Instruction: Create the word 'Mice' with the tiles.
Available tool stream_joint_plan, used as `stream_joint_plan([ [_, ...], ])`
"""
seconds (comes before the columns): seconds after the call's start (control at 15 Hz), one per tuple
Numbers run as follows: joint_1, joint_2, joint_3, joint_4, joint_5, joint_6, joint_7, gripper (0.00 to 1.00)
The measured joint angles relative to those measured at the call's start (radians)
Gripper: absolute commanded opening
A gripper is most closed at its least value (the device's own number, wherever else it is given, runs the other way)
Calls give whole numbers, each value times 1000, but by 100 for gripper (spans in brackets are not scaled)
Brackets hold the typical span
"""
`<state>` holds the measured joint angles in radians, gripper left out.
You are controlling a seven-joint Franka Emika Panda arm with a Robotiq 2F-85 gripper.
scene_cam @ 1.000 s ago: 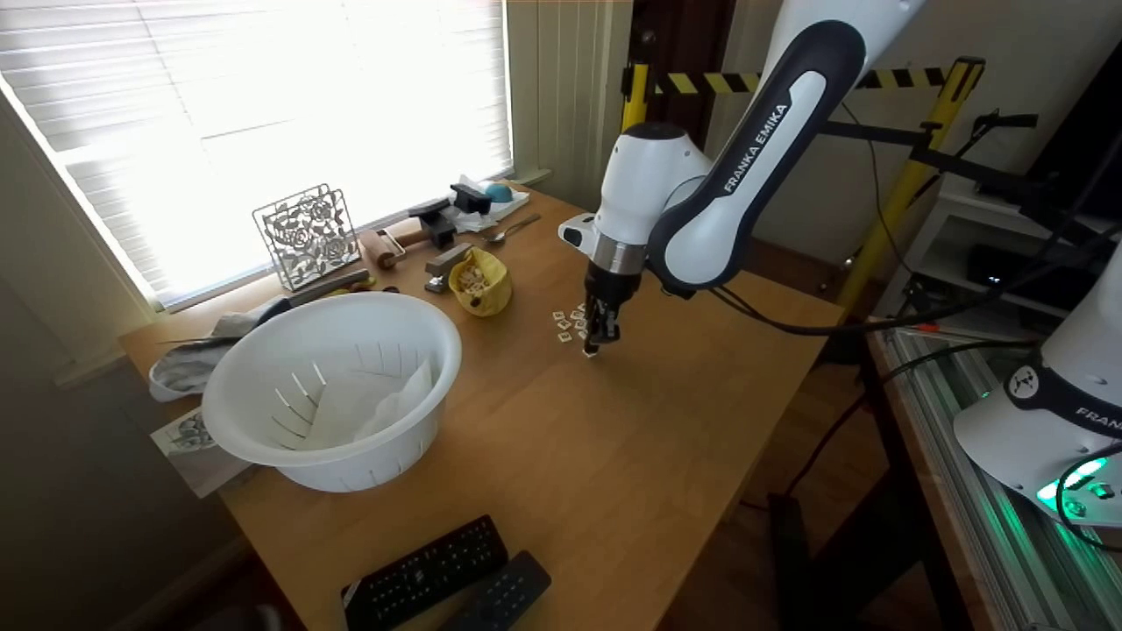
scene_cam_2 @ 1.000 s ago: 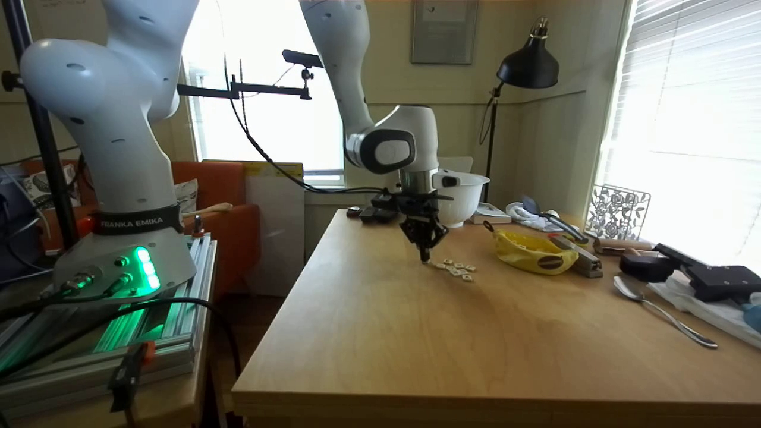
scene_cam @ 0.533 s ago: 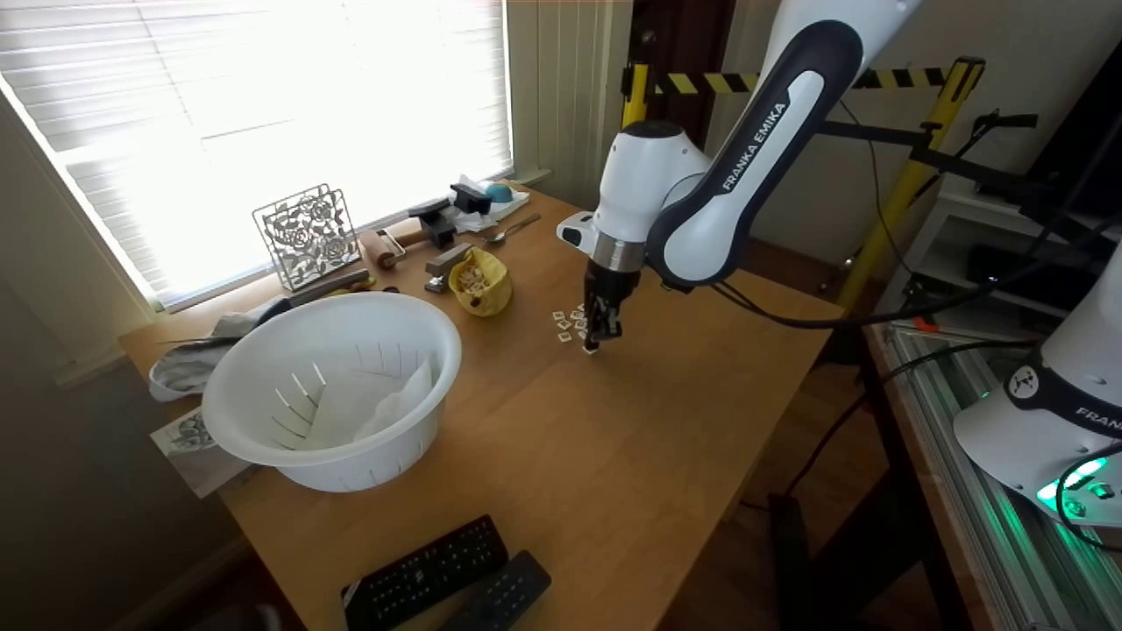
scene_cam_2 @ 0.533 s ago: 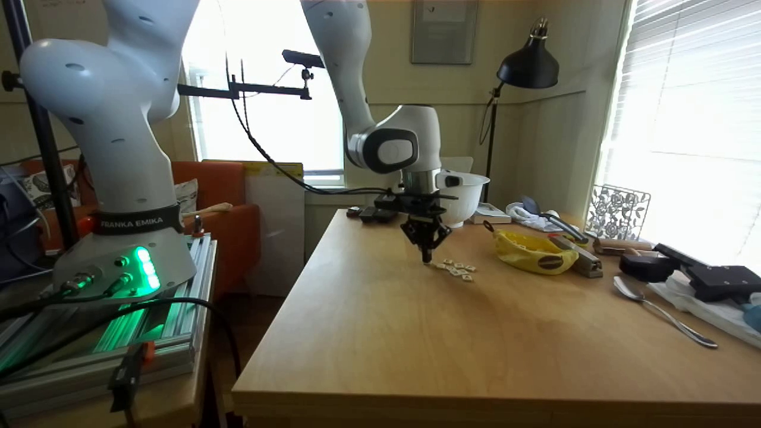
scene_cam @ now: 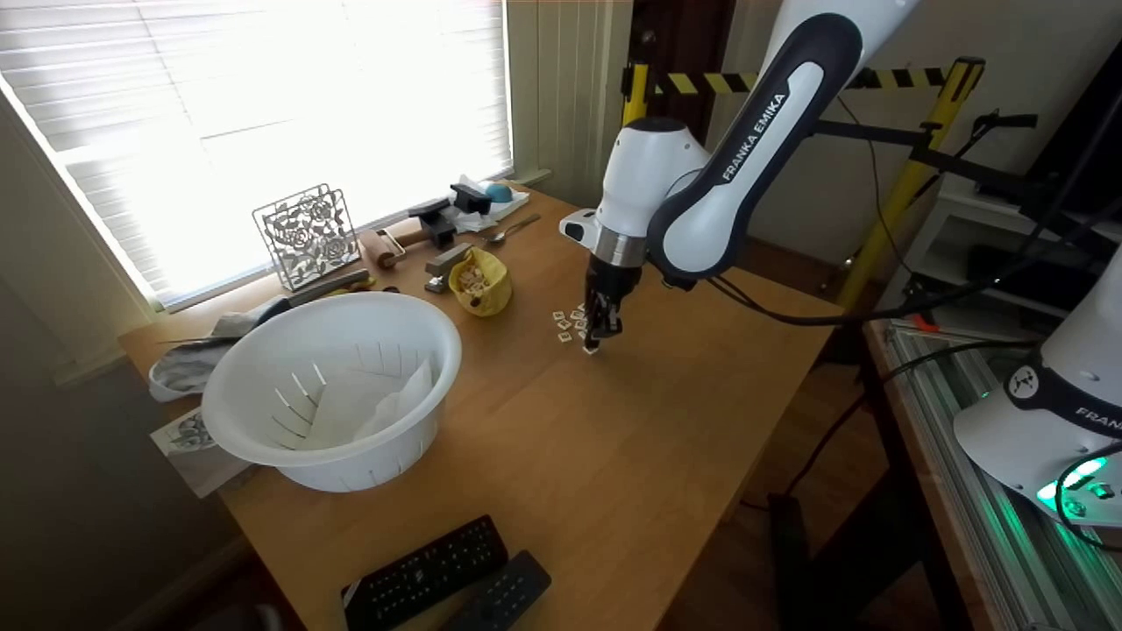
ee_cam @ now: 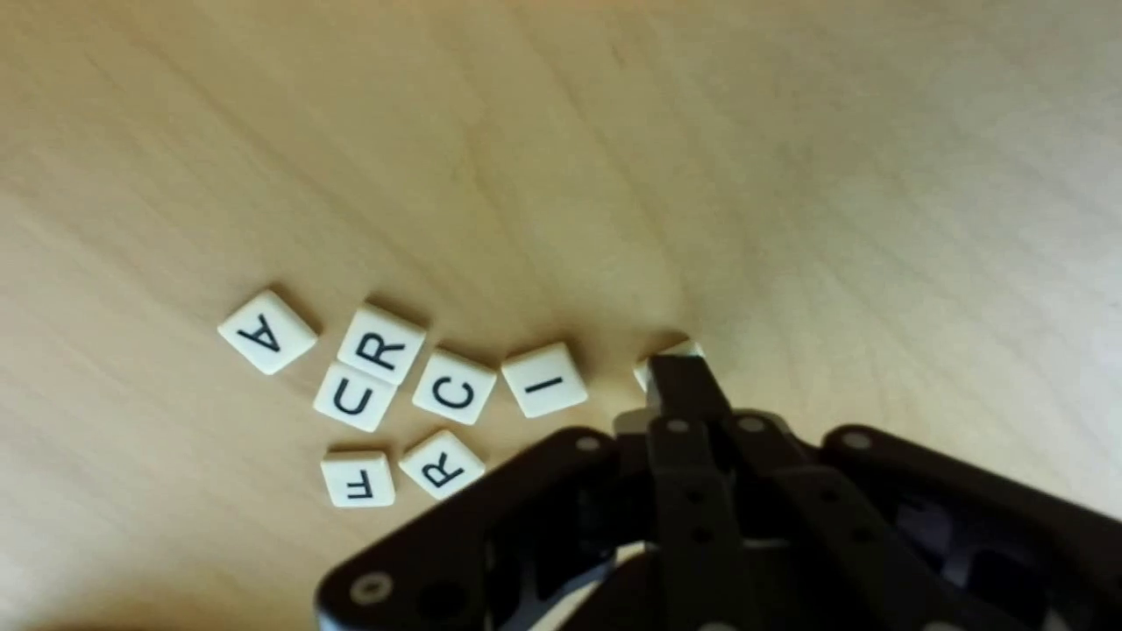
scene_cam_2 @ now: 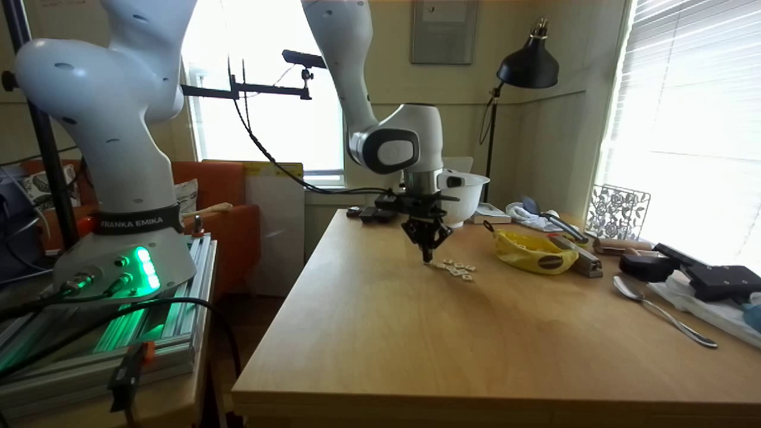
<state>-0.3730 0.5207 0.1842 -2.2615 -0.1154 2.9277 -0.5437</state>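
Note:
Several cream-white letter tiles lie flat on the table. In the wrist view, a row runs from the A tile (ee_cam: 267, 332) past an R tile (ee_cam: 382, 344) and the U tile (ee_cam: 354, 396) to the C tile (ee_cam: 454, 386) and the I tile (ee_cam: 544, 380). An F tile (ee_cam: 358, 479) and another R tile (ee_cam: 443, 464) lie below. My gripper (ee_cam: 688, 381) is shut, its fingertips over a tile (ee_cam: 686, 349) right of the I, whose letter is hidden. In both exterior views the gripper (scene_cam: 592, 344) (scene_cam_2: 427, 257) is down at the table beside the cluster of tiles (scene_cam: 564, 336) (scene_cam_2: 456, 271).
A yellow pouch (scene_cam: 482, 300) (scene_cam_2: 529, 257) holding more small pieces stands near the tiles. A large white bowl (scene_cam: 219, 421) is at one side, and black remotes (scene_cam: 429, 570) lie near it. A stapler-like grey object (scene_cam_2: 576, 255) and a spoon (scene_cam_2: 666, 312) lie by the window.
The gripper has shifted very slightly towards the tile cluster, staying low and shut. The tile under its tips seems to have slid a tiny bit with it. The other tiles look unchanged.

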Motion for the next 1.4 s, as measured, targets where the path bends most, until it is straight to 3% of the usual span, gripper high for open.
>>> stream_joint_plan([
  [0.4,-19,-4,9,0,24,4,23,0],
  [1.4,16,11,-56,1,91,90,288,0],
])
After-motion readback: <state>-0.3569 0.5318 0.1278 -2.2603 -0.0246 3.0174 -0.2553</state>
